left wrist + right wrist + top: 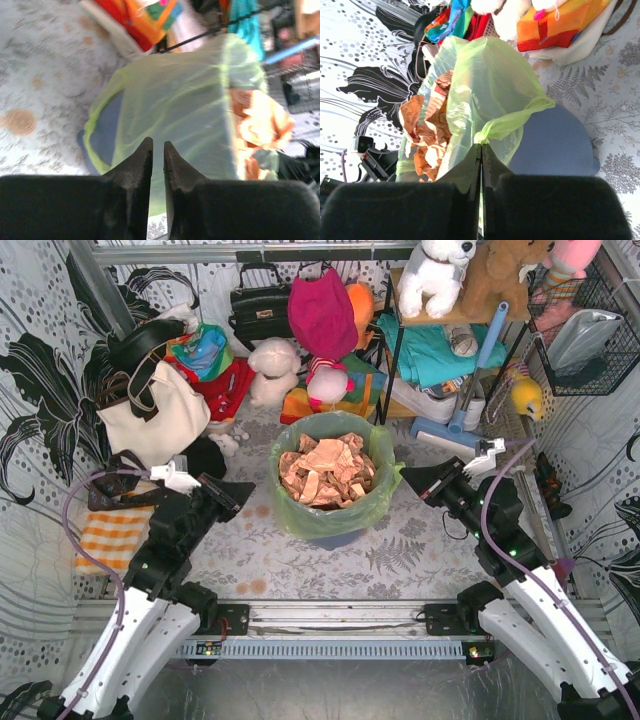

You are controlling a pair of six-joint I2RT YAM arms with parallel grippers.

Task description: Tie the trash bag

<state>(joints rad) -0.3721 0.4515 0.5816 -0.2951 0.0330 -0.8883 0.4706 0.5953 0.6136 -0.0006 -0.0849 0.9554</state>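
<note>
Light-green film is what I am seeing first from the top camera: the trash bag (292,512) is sitting in the blue-grey bin (340,539) at the middle of the table (400,550), its mouth lying open and folded over the rim, with orange-tan paper (325,472) filling it. The left gripper (238,496) is hovering to the left of the bag, apart from the film, while the right gripper (408,480) is reaching in from the right and meeting the flap of film that is sticking out on that side. Through the left wrist camera, the left gripper (157,146) is pointing at the side of the trash bag (180,115); its jaws are standing narrow, with only a thin slit between the tips, and they are holding nothing. The bin is showing dark through the film low on the left, and the paper (260,120) is bulging out at the right. Through the right wrist camera, the right gripper (481,146) is showing its jaws pressed flat together, and a bunched corner of the trash bag (490,75) is gathering right at the tips, so I am reading it as pinching that fold. Beyond it, the bare wall of the bin (555,145) is showing to the right, and crumpled paper (420,125) is spilling at the left.
</note>
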